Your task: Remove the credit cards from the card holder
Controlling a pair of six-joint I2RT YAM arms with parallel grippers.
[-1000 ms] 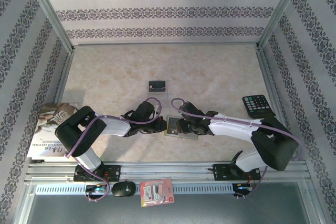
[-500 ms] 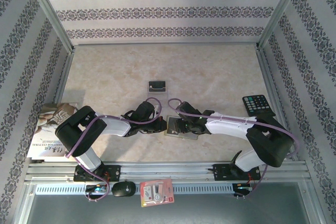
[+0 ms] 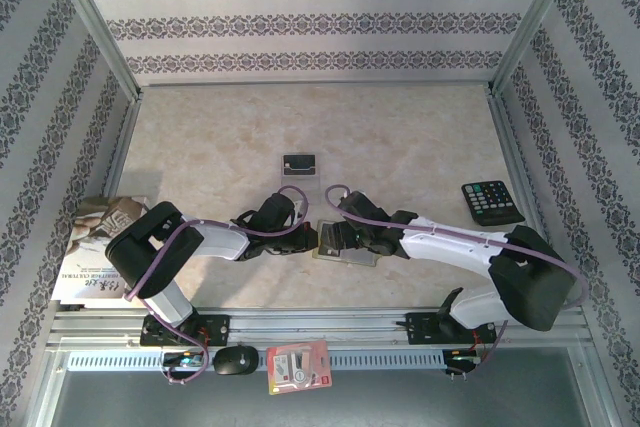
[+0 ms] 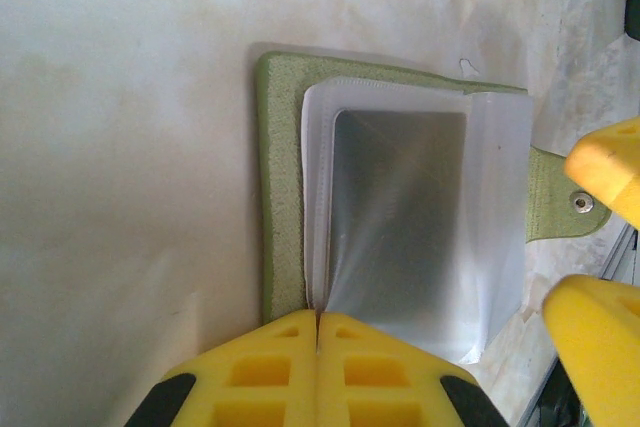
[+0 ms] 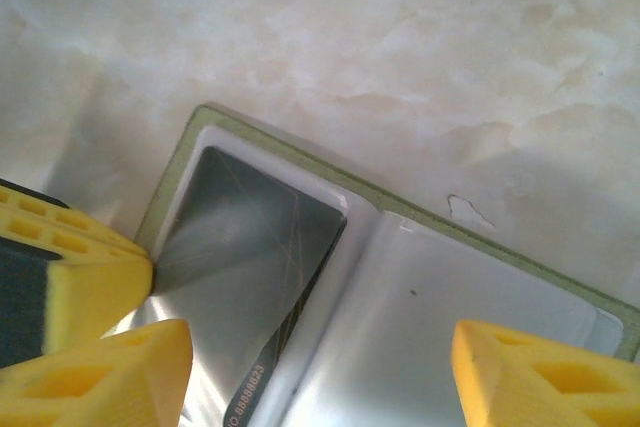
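Note:
The olive-green card holder (image 3: pixel 345 251) lies open on the table between both grippers. My left gripper (image 4: pixel 318 315) is shut on the edge of its clear inner pocket (image 4: pixel 315 197), at the holder's left edge (image 4: pixel 280 207). A dark credit card (image 5: pixel 250 257) with pale digits sits in the left pocket and looks shiny grey (image 4: pixel 400 217) in the left wrist view. My right gripper (image 5: pixel 320 387) hovers open over the holder's (image 5: pixel 400 209) middle, one finger (image 5: pixel 100 377) over the card. Another small dark card (image 3: pixel 299 163) lies flat farther back.
A black calculator (image 3: pixel 491 201) lies at the right. A book (image 3: pixel 100 247) sits at the left edge. A red-and-white packet (image 3: pixel 298 367) and a black oval object (image 3: pixel 237 359) rest on the front rail. Patterned walls enclose the table.
The right gripper's jaws have spread wider and it has risen slightly over the holder. The left gripper has kept its hold without moving.

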